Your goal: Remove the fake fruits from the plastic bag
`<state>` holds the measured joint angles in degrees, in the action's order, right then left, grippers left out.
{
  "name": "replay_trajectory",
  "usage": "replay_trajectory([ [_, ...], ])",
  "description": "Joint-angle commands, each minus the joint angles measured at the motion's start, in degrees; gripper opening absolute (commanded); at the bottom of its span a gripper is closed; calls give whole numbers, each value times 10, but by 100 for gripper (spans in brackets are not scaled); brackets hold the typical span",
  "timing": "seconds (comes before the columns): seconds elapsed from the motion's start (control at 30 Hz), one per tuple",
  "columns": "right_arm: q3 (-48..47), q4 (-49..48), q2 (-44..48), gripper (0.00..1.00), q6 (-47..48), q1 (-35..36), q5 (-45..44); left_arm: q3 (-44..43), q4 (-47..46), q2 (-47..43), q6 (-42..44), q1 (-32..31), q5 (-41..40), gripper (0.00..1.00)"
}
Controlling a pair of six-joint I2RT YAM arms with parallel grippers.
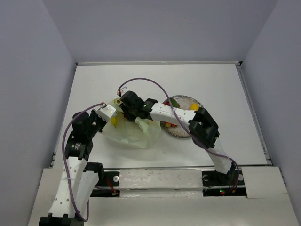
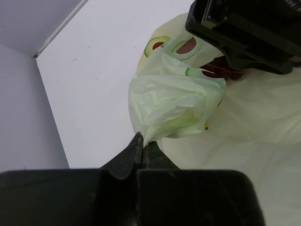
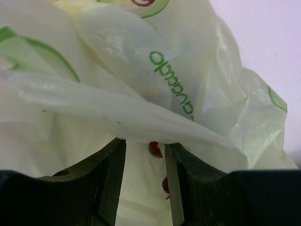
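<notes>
Clearly, the left gripper (image 2: 141, 142) is pressed together on a twisted bunch of the plastic bag (image 1: 136, 134), near its edge. I judge that it holds this part up so that the mouth of the bag stands open, and so that the bag does not slide on the table (image 1: 211, 80) while the other arm works inside. The right gripper (image 3: 145, 147) comes across from the right side and points into the folds of the bag, just beside the left one. Its fingers stand about half apart, with a fold of the thin film lying over their tips, and small red fruits (image 3: 155, 149) show in the gap. Whether the fingers already pinch one of them I cannot tell, because the view is too close and the plastic hides the contact. Some fruits are already out: a yellow piece (image 1: 194, 107) and some red and green ones lie on the round plate (image 1: 187, 98) to the right of the bag, partly hidden under the right arm. So the task seems to be in its middle, with at least these red fruits left inside. The bag is light and slippery, therefore a fruit could come up together with the film.
</notes>
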<state>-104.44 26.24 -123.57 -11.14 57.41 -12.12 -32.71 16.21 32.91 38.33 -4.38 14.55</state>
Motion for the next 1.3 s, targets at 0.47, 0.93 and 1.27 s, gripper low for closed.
replay_trajectory([
  [0.47,133,-174,72,43,77,50,38,-25,-50,25,-26,4,11,0],
  [0.93,62,-130,-30,53,39,43,-59,-30,-46,25,-15,5,0,0],
  [1.27,27,-117,-52,60,55,25,-207,-27,-43,19,-13,6,1,0],
])
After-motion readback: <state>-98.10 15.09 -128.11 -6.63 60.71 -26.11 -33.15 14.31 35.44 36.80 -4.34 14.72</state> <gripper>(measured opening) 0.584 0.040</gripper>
